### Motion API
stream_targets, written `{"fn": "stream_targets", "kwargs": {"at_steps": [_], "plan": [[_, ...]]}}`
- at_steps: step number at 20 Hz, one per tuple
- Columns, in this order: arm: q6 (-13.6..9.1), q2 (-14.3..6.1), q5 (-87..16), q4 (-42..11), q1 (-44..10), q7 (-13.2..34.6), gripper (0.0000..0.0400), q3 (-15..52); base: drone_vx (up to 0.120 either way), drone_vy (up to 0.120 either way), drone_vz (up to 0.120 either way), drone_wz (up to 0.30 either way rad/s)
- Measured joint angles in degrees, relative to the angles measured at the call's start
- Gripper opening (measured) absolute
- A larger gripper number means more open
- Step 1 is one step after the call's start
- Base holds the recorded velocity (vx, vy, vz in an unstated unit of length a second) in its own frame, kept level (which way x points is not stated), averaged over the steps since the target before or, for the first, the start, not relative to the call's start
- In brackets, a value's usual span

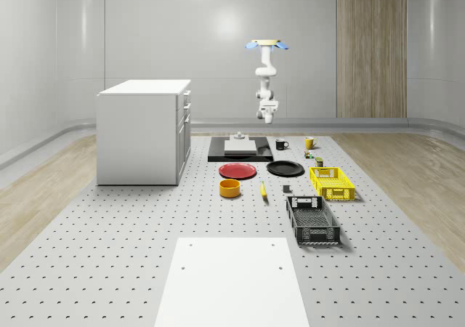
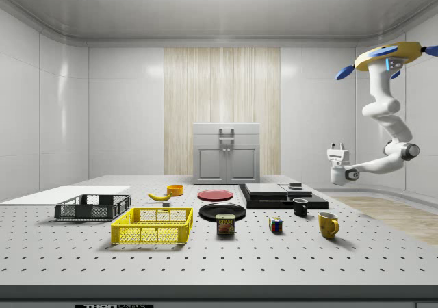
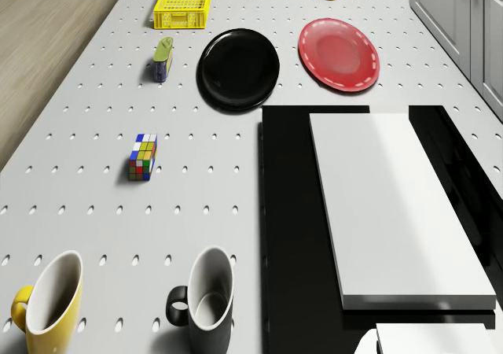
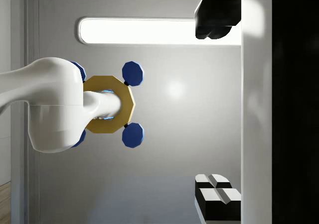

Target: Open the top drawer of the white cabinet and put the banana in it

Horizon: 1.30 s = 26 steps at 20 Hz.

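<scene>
the pincer [image 2: 336,148] points upward with its fingers apart, holding nothing, on an arm folded down from the drone [image 2: 387,56] hovering high beyond the black mug [image 2: 300,207]. the banana [image 2: 159,196] lies on the counter [image 2: 226,257], well apart from that mug, toward the white cabinet [image 2: 226,153].

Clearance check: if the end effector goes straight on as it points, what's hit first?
Probably the ceiling. The end effector points up, its line passing beside the drone hovering off the table's far end. Depth is unclear.

"SPAM" on can [image 2: 225,224] label.
</scene>
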Motion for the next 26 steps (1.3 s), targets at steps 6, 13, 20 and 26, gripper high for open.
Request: {"fn": "stream_targets", "kwargs": {"at_steps": [6,13,20,26], "plan": [[-0.34,-0.43,31.03,-5.74,4.56,-4.79,0.04,-19.91,0.12,-0.12,0.04,0.0],[0.25,-2.37,52.27,-16.0,11.0,-8.54,0.04,-34.12,0.12,-0.12,0.12,0.0],[1.95,-4.48,57.68,-19.9,15.46,-9.25,0.04,-39.26,0.12,-0.12,0.12,0.0],[3.71,-6.21,58.28,-21.1,18.35,-8.86,0.04,-41.48,0.12,-0.12,0.12,0.0]]}}
